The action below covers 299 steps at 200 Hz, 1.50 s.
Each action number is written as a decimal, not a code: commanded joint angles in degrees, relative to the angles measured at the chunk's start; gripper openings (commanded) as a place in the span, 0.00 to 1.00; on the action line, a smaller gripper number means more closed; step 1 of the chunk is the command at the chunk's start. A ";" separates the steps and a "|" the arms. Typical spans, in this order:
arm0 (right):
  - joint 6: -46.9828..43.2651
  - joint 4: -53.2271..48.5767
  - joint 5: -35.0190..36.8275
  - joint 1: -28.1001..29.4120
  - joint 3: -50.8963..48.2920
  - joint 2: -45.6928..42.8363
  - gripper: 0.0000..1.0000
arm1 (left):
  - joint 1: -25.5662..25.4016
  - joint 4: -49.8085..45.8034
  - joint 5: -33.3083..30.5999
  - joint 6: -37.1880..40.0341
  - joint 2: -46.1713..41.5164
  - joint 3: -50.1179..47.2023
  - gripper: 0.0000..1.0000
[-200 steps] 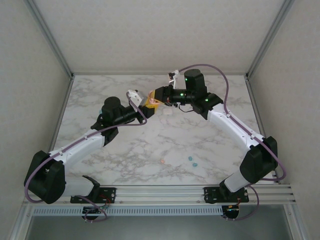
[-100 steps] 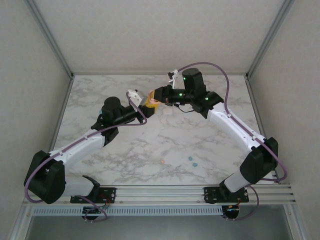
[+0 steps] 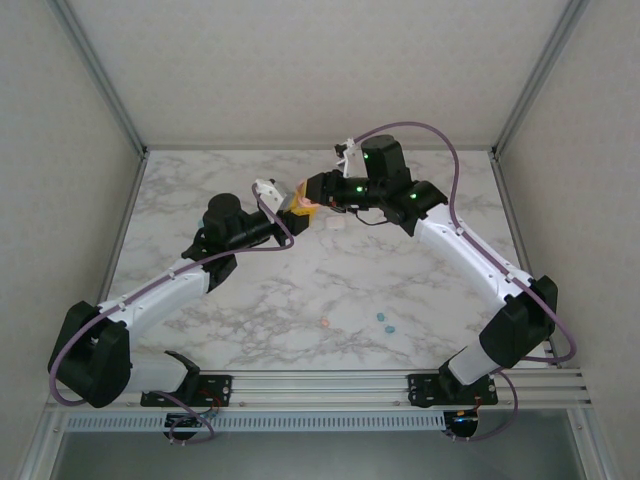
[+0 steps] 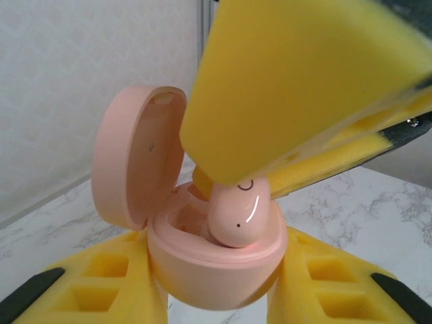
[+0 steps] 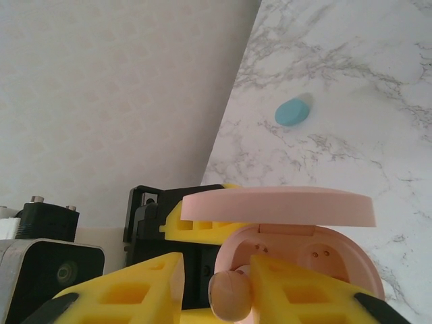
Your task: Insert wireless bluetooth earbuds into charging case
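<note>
Where the pink earbud [image 4: 237, 216] sits, it is nose-down in one well of the pink charging case [image 4: 216, 273]. It is a glossy, bean-shaped plastic piece with a tiny dark dot and a faint ring mark. The case is a smooth, matte, pebble-like shell. Its domed lid [image 4: 135, 155] is hinged open and stands up beside the base. From the right wrist view the second well [image 5: 322, 255] shows small metal contacts.

The left gripper [image 4: 216, 287] has the case base pinched between yellow ribbed foam pads on both sides, jaws closed on it, case upright. The right gripper [image 5: 217, 277] is right over the bud with its jaws slightly parted. A dark gap shows between one yellow pad [image 5: 145, 287] and the bud, so it has no firm hold.

The grey-veined white marble table [image 3: 250, 300] is glossy. Two teal earbuds [image 3: 380, 317] and a pink-orange earbud [image 3: 325, 323] lie near its front edge, well apart from the case.
</note>
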 commanded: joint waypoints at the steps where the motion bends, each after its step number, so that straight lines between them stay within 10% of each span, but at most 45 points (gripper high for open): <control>1: -1.14 -3.97 2.25 0.58 1.29 0.36 0.33 | -0.46 5.48 0.10 -0.68 -2.76 0.61 0.20; 88: -2.09 -5.75 2.99 1.11 3.58 2.36 0.23 | -0.46 4.71 1.28 -1.11 -3.02 0.91 0.20; 299: -3.75 -9.15 7.77 1.24 5.90 -0.25 0.37 | -0.37 4.31 2.48 -5.40 -2.41 0.21 0.18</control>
